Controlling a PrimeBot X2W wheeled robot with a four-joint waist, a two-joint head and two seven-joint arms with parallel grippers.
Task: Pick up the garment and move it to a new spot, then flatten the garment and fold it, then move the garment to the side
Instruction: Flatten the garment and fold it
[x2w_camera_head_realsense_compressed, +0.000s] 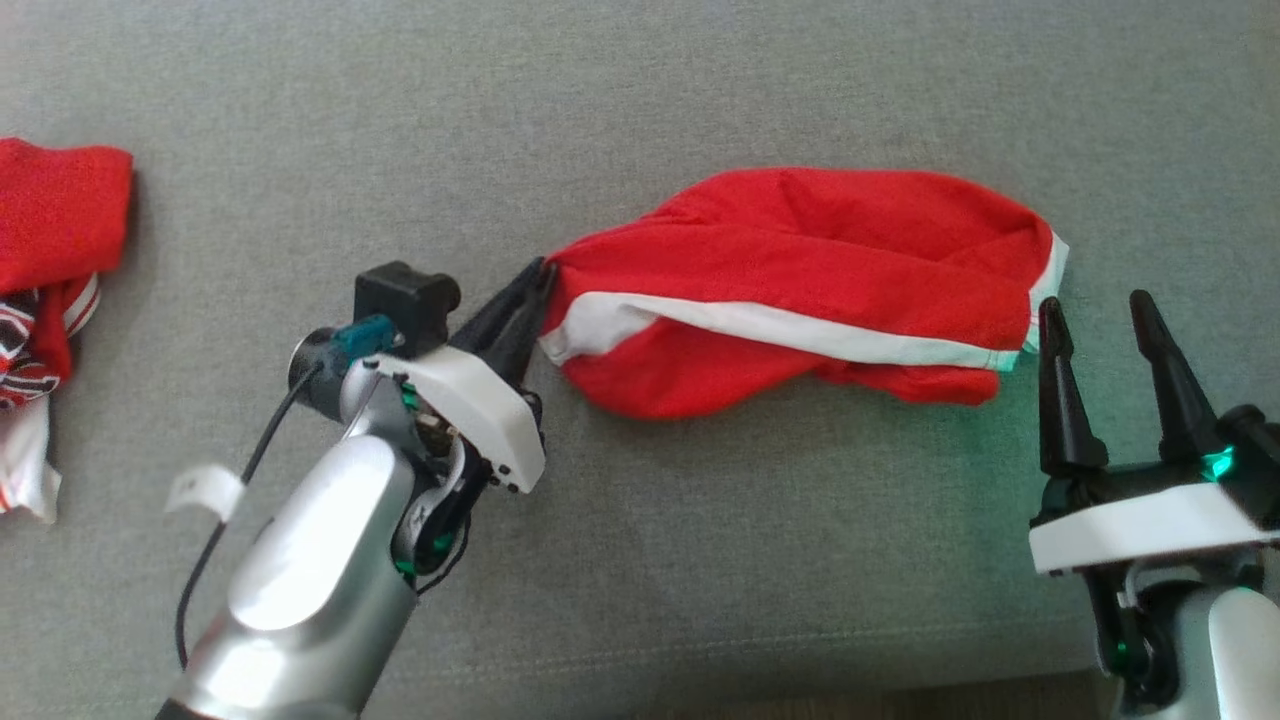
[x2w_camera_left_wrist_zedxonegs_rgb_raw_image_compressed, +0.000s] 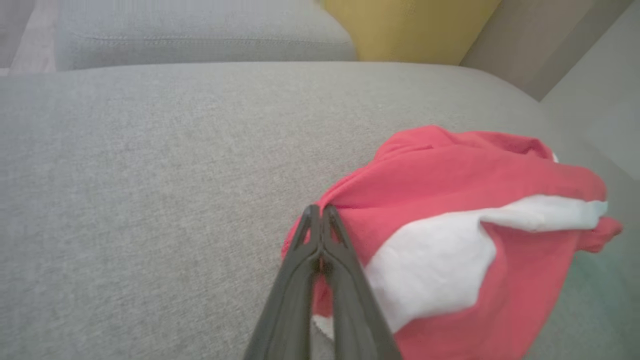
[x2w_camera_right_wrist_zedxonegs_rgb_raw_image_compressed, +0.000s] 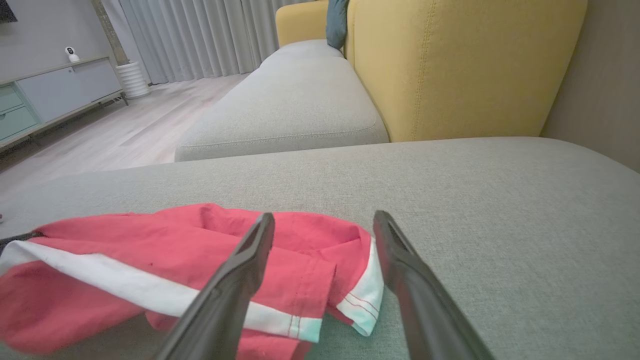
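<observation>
We find the garment (x2w_camera_head_realsense_compressed: 800, 260), red with a white band (x2w_camera_head_realsense_compressed: 760, 322), lying in a long crumpled bundle on the grey cushion (x2w_camera_head_realsense_compressed: 700, 90); a pile (x2w_camera_head_realsense_compressed: 50, 230) of other clothes sits well apart from the garment's left end; our left fingers (x2w_camera_head_realsense_compressed: 538, 275) are pressed together on that left end, pinching a small bit of cloth at their tips, and the left wrist view shows red fabric caught between them; our right fingers (x2w_camera_head_realsense_compressed: 1052, 335) stand spread wide and hold nothing, their tips just beside the garment's right end, where the white hem (x2w_camera_head_realsense_compressed: 1048, 270) turns the corner; we judge the garment light, thin and wholly limp, so it will sag and drape from any point we lift it by and keep no shape of its own; the weave looks matt rather than slick, so a firm pinch ought not to slip, though a thin pinch near the edge may pull free under a hard tug; we reckon the best holds are the two far ends, on the stitched hem or band where the cloth is doubled; with one end taken, the right end looks the natural second hold, letting us stretch the bundle between both arms.
</observation>
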